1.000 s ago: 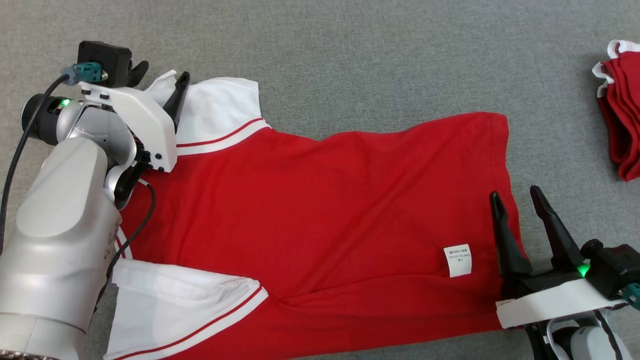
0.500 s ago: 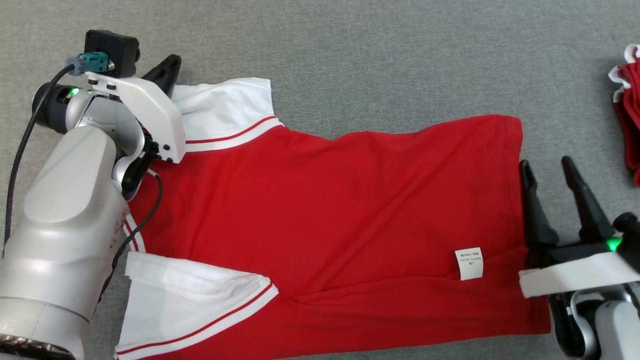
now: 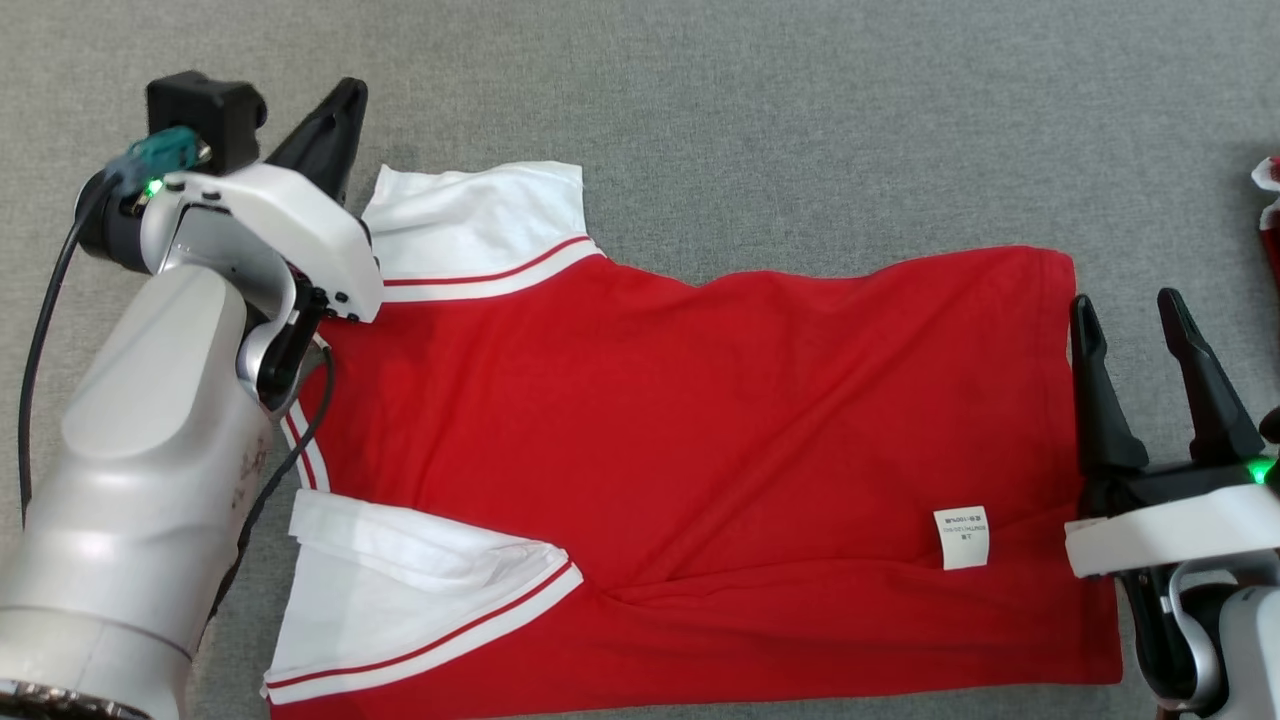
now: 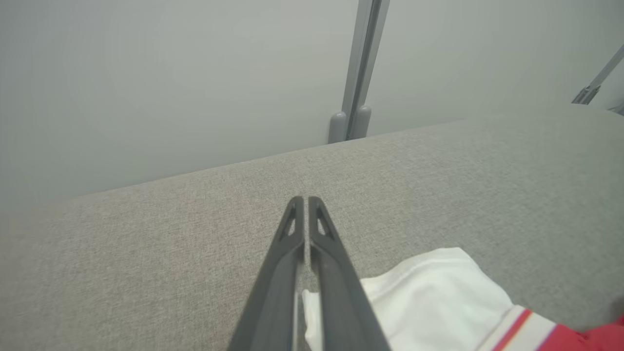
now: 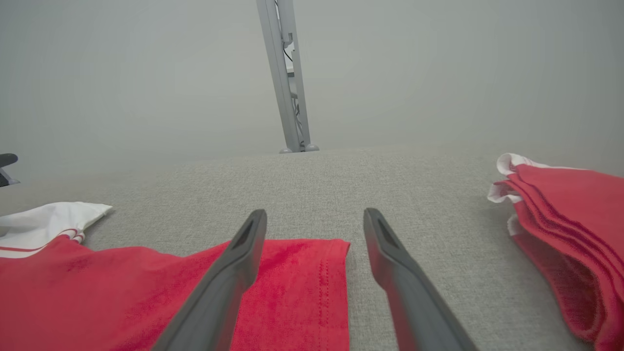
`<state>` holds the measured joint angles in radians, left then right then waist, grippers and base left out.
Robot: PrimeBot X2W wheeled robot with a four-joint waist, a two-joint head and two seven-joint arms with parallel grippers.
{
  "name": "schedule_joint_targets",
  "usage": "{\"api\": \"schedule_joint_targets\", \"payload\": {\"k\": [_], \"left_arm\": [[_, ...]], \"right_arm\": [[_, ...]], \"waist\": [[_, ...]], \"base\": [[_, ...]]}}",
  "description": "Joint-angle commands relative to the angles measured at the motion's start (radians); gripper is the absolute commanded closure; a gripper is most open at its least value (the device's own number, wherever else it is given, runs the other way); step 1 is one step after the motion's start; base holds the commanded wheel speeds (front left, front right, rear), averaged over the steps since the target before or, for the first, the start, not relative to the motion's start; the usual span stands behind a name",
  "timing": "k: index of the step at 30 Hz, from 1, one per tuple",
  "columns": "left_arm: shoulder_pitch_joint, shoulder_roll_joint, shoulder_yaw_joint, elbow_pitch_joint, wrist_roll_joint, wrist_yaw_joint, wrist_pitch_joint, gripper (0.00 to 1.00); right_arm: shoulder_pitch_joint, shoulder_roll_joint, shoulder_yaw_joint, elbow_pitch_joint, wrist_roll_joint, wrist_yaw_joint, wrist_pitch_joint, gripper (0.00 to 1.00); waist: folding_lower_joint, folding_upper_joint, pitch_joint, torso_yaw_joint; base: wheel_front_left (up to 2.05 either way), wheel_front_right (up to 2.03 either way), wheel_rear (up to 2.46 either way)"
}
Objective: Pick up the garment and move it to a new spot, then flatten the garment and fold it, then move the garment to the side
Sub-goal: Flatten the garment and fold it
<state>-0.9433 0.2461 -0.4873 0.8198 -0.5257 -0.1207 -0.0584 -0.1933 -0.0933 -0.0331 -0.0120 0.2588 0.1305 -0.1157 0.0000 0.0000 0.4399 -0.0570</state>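
Observation:
The garment [image 3: 700, 400] is a red shirt with white sleeves, spread flat on the grey fabric surface [image 3: 800, 120]. My left gripper [image 3: 340, 100] is shut on nothing, its tips over bare surface just beyond the far white sleeve [image 3: 480, 220]. In the left wrist view the shut left gripper [image 4: 305, 199] points at the far edge, with the sleeve [image 4: 429, 292] beside it at the lower right. My right gripper [image 3: 1125, 300] is open at the hem's far corner. In the right wrist view the right gripper [image 5: 314, 214] straddles the hem edge [image 5: 336, 273], one finger over red cloth, one over grey surface.
A stack of folded red garments [image 5: 560, 243] lies to the right of the hem, a sliver of it at the head view's right edge [image 3: 1268, 200]. A metal post [image 5: 287, 73] stands behind the surface's far edge, against a pale wall.
The head camera has shifted. My left gripper closed and drew back off the far sleeve tip, which now lies flat. My right gripper moved along the hem toward its far corner, still open.

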Motion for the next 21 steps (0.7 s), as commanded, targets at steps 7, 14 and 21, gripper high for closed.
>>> {"api": "schedule_joint_targets", "payload": {"k": [7,14,21], "left_arm": [[0.188,0.037,0.109,-0.138,-0.042,0.114,-0.187,0.0],[0.483,0.092,0.224,-0.412,-0.032,0.241,-0.206,0.0],[0.76,0.113,0.281,-0.642,-0.006,0.31,-0.205,0.0]], "right_arm": [[0.075,0.01,-0.006,0.016,0.004,0.001,-0.011,0.0],[0.164,0.018,-0.004,0.013,0.007,0.001,-0.004,0.0],[0.222,0.024,0.006,0.01,0.014,0.001,0.009,0.0]], "waist": [[0.0,0.0,-0.089,0.008],[0.0,0.0,-0.182,0.016],[0.0,0.0,-0.242,0.013]], "base": [[0.0,0.0,0.0],[0.0,0.0,0.0],[0.0,0.0,0.0]]}}
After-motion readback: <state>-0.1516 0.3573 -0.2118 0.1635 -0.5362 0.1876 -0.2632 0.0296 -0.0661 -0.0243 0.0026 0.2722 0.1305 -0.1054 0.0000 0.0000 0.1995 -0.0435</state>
